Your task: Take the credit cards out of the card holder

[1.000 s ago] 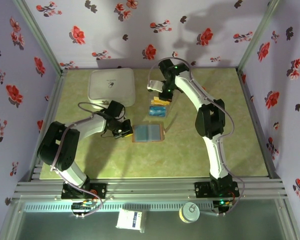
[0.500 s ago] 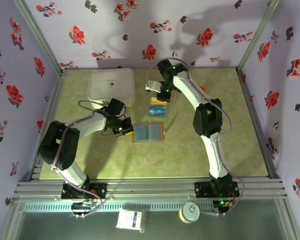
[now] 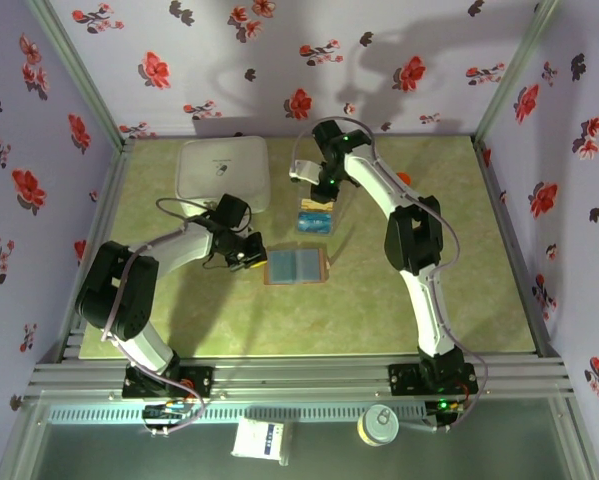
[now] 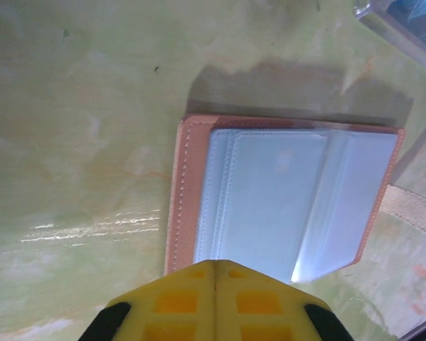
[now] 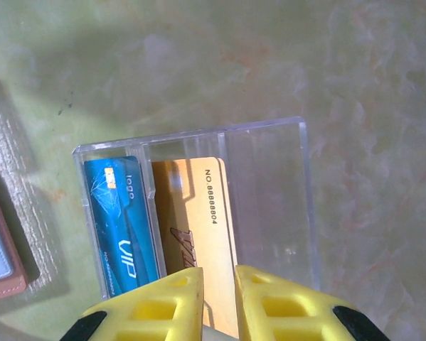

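Over the green table [image 3: 379,300], right claw [image 5: 218,275] now parted slightly above yellow card [image 5: 195,206]; left claw [image 4: 214,270] closed.

Tan, pale-blue card holder [image 4: 284,202]; blue card [image 5: 120,227]; orange card [image 5: 195,213].

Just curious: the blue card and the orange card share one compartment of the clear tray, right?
No: the blue card and the orange card lie in neighbouring compartments of the clear tray, per the right wrist view.
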